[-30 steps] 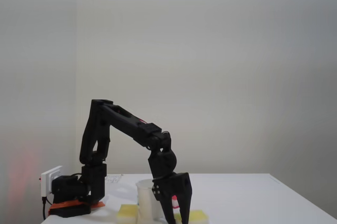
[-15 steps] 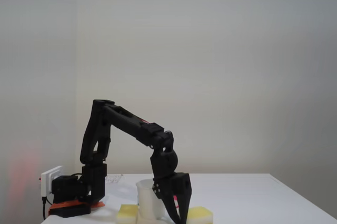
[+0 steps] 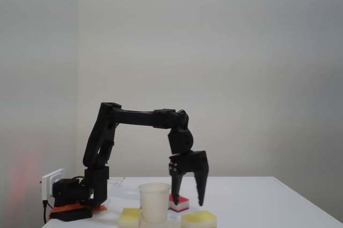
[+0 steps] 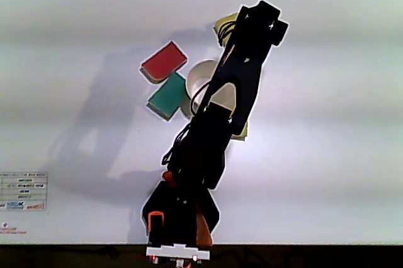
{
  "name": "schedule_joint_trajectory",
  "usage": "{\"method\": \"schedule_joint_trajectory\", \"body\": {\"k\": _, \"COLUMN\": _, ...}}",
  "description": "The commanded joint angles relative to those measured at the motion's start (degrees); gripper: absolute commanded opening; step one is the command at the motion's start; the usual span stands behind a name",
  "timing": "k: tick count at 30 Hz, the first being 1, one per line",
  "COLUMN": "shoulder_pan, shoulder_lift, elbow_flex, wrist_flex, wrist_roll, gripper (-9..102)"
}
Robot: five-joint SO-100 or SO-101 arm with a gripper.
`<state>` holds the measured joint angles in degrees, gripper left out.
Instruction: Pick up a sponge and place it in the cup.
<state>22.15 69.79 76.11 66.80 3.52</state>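
Setting: white table (image 3: 252,196) before a bare pale wall, seen in the fixed view.
Arm: raised from its low reach a second ago, forearm now levelled above the cup (image 3: 154,201).
Gripper (image 3: 188,200): lifted clear, jaws parted, nothing held.
Sponge (image 3: 199,218): left lying on the table just right of the cup, shifted slightly since.
Reading: grasp judged missed or abandoned; pick-up not yet achieved.
Others: red-and-white sponge (image 3: 180,202) behind the cup; squarer yellow sponge (image 3: 128,216) left of it.
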Motion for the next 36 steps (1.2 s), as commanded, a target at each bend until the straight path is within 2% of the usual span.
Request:
{"method": "schedule_joint_trajectory", "body": {"k": 1, "shoulder_pan": -0.7, "shoulder_lift": 0.2, "elbow_flex": -3.6, "wrist_flex": 0.9, "wrist_roll": 2.0, "gripper": 30}}
{"method": "schedule_joint_trajectory", "body": {"k": 15, "shoulder_pan": -3.3, "shoulder_lift": -12.1, "elbow_flex": -10.7, "wrist_flex": -2.5, "wrist_roll": 7.6, "gripper": 31}}
{"method": "schedule_joint_trajectory", "body": {"k": 19, "shoulder_pan": -3.1, "shoulder_lift": -14.2, "elbow_flex": -10.3, "wrist_flex": -4.2, "wrist_roll": 10.1, "gripper": 19}}
{"method": "schedule_joint_trajectory", "body": {"k": 23, "shoulder_pan": -3.4, "shoulder_lift": -15.8, "elbow_flex": -9.6, "wrist_flex": -5.9, "wrist_roll": 15.4, "gripper": 1}}
{"method": "schedule_joint_trajectory", "body": {"k": 28, "shoulder_pan": -3.5, "shoulder_lift": -15.7, "elbow_flex": -8.2, "wrist_flex": -7.0, "wrist_roll": 17.8, "gripper": 0}}
{"method": "schedule_joint_trajectory", "body": {"k": 30, "shoulder_pan": -3.7, "shoulder_lift": -12.1, "elbow_flex": -6.4, "wrist_flex": -5.3, "wrist_roll": 18.2, "gripper": 0}}
{"method": "schedule_joint_trajectory", "body": {"k": 36, "shoulder_pan": -4.9, "shoulder_lift": 3.8, "elbow_flex": -5.4, "wrist_flex": 9.7, "wrist_roll": 15.4, "gripper": 0}}
